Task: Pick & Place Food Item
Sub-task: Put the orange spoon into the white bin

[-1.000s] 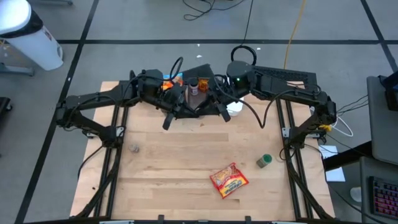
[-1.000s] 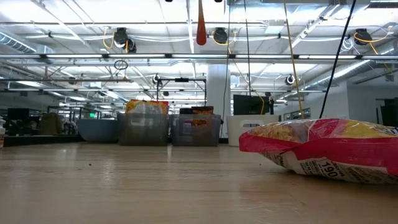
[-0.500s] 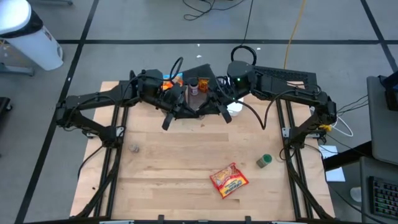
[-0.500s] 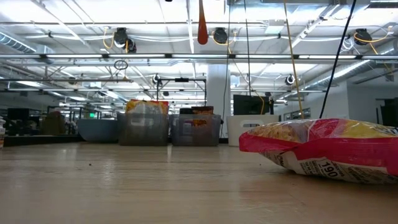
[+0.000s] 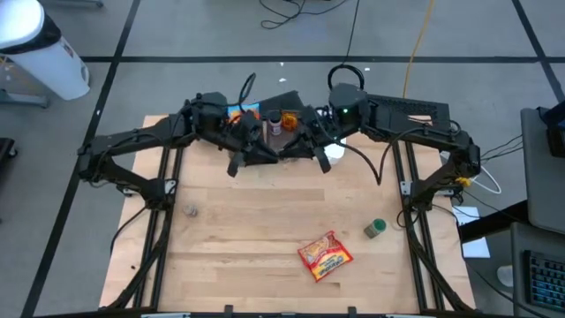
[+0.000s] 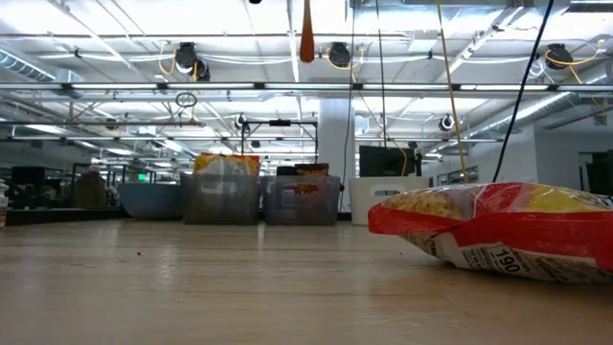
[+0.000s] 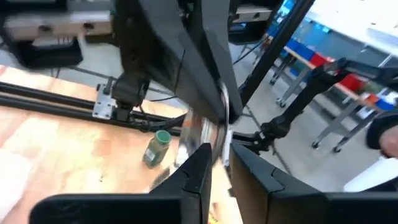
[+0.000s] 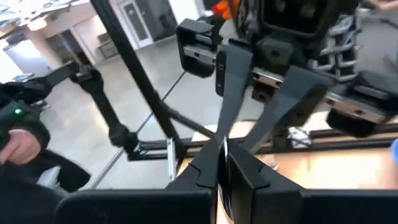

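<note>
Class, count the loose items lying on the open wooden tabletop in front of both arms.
3: a red-yellow food packet near the front, a green-capped jar to its right, a small grey object at left. Others may hide under the arms.

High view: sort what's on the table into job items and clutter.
Job:
- food packet, red and yellow, near edge
- left gripper and right gripper, far side

Lying about:
- green-lidded jar
- small grey object
- dark-capped pale bottle, between the arms

Both arms were matte black, chunky joints linked by slim tubes; loose black cables looped off them; the right arm (image 5: 402, 119) had a tiny green light near its wrist; fingers (image 8: 217, 165) were flat dark blades.
</note>
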`<act>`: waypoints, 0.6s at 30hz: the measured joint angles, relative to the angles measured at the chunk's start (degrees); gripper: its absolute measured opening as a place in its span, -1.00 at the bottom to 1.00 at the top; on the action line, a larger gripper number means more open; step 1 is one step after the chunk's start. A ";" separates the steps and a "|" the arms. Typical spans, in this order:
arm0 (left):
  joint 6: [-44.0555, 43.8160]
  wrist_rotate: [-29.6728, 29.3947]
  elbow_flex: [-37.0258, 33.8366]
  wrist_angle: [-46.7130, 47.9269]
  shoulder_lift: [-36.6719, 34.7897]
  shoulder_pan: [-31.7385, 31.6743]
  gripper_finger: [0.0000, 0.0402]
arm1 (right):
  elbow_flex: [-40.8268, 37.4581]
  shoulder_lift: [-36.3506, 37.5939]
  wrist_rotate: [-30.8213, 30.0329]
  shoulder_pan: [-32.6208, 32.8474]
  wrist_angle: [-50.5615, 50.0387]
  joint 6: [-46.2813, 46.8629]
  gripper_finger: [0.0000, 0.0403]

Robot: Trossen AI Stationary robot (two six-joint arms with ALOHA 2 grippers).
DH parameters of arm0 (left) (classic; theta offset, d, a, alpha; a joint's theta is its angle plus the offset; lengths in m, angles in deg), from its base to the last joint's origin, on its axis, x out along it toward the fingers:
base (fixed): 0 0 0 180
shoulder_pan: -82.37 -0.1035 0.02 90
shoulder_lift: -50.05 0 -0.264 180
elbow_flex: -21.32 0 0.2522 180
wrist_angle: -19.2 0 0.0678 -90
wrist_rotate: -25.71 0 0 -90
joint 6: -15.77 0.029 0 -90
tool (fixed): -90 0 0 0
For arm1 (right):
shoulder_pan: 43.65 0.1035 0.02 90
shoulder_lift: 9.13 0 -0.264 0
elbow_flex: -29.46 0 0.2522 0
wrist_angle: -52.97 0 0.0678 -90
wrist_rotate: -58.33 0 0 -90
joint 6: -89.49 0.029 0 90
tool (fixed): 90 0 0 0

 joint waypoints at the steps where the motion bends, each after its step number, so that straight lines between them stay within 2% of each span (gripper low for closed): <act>1: -0.77 0.87 0.00 -0.22 -0.37 -0.49 -0.67 | -0.02 0.29 -0.01 0.00 0.21 -0.06 -0.99; 9: -1.15 2.45 0.00 -0.65 -5.71 -4.62 -0.53 | 0.13 3.59 -5.66 -0.44 -1.79 -1.78 -1.00; 18: -1.13 1.91 0.00 -0.37 -14.04 -10.45 -0.51 | 0.09 4.55 -25.24 -0.70 -18.43 -12.07 -1.00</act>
